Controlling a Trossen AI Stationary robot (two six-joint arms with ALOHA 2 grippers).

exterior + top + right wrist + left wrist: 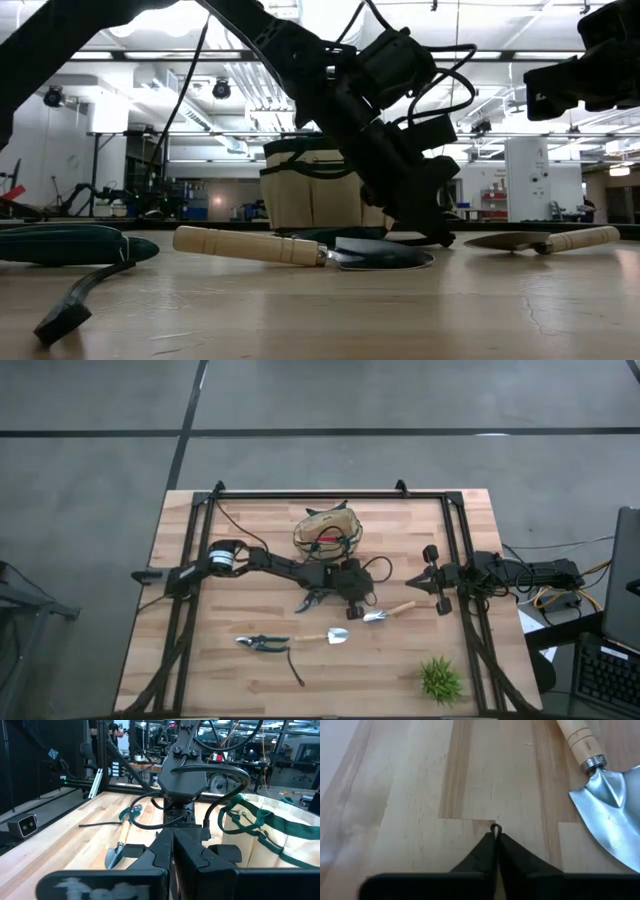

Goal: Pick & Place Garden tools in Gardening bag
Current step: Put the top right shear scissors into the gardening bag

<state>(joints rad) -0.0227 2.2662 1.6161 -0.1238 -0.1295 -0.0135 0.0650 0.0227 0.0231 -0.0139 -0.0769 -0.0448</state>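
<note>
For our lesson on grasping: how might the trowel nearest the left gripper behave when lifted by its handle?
The trowel probably stays stiff: metal blade, wooden handle. The blade end may dip, looking heavier. The smooth round handle could slip or roll between the left gripper's closed, narrow fingertips.

Bag (328, 530) sits far-centre on table (200, 660). L gripper (352, 603) reaches to mid-table, just near of bag, w/ shears (310, 600) at its left. Two trowels lie near of it: one (385, 613) to the right, other (325, 636) to the left & nearer. Pruners (262, 643) left of that. Plant (440, 680) at near-right corner. R gripper (432, 582) waits at right side.
</note>
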